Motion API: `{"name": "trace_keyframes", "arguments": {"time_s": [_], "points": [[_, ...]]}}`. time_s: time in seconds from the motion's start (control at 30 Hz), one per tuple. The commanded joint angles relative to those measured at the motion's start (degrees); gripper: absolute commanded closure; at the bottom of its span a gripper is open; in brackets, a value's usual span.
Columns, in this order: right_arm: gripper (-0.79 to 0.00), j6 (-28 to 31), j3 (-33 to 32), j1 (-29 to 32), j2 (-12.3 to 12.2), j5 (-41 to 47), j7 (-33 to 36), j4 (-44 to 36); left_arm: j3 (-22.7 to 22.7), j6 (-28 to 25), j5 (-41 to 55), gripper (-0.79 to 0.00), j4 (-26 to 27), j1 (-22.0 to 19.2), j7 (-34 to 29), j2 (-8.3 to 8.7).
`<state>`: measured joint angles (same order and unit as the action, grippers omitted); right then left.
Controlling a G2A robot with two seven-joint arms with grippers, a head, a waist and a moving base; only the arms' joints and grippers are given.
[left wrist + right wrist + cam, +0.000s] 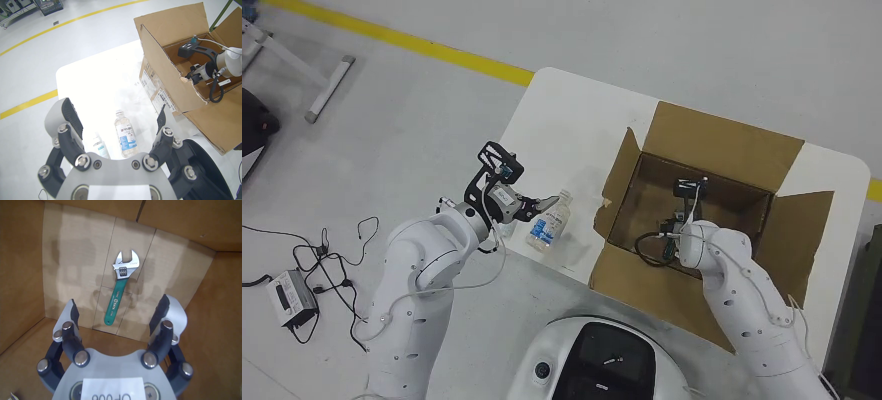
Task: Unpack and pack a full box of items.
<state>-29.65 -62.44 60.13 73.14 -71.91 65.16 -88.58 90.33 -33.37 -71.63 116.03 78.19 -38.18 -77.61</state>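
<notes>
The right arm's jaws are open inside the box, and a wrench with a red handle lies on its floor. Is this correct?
Not quite: the wrench has a green handle, not red; the right wrist view shows it. The right arm's jaws are open inside the box.

One box (722,140), one wrench (118,291), one clear bottle (126,138) (and one smaller bottle (100,146)).

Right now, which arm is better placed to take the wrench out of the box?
Right. The right tool, open, is inside the box, over the wrench. The left tool hovers outside, over a bottle on the table.
</notes>
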Motion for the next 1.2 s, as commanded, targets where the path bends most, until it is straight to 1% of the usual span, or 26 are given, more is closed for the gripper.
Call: {"name": "trace_keyframes", "arguments": {"time_s": [0.0,0.1,0.17,0.23,0.33,0.47,0.6,0.8,1.07,1.17], "points": [[-0.785,0.0,0.0,0.0,0.0,0.0,0.0,0.0,0.0,0.0,0.0,-0.785,0.0,0.0,0.0,0.00],[-0.785,1.1,-0.1,0.3,0.0,0.0,-0.9,-0.1,0.0,0.0,0.0,-0.785,0.0,0.0,0.0,0.00],[-0.785,1.7,-0.4,-0.1,0.1,0.7,-0.3,-1.0,0.0,0.0,0.0,-0.785,0.0,0.0,0.0,0.00],[-0.785,1.9,-0.3,-1.0,0.3,0.8,1.4,-1.2,0.0,0.0,0.0,-0.785,0.0,0.0,0.0,0.00],[-0.785,1.7,0.9,-2.9,0.5,-2.0,5.1,-0.7,0.0,0.0,0.0,-0.785,0.0,0.0,0.0,0.00],[-0.785,1.0,2.5,-5.5,1.1,-3.6,10.5,1.9,0.0,0.0,0.0,-0.785,0.0,0.0,0.0,0.00],[-0.785,4.1,3.1,-7.6,1.9,-5.5,13.5,6.0,0.0,0.0,0.0,-0.785,0.0,0.0,0.0,0.00],[-0.785,4.0,1.3,-7.9,3.6,-8.8,13.5,8.6,0.0,0.0,0.0,-0.785,0.0,0.0,0.0,0.00],[-0.785,4.1,1.2,-7.8,3.7,-9.0,13.6,8.6,0.0,0.0,0.0,-0.785,0.0,0.0,0.0,0.00],[-0.785,5.2,0.7,-6.7,3.7,-8.0,10.9,9.0,0.0,0.0,0.0,-0.785,0.0,0.0,0.0,0.00]]}}
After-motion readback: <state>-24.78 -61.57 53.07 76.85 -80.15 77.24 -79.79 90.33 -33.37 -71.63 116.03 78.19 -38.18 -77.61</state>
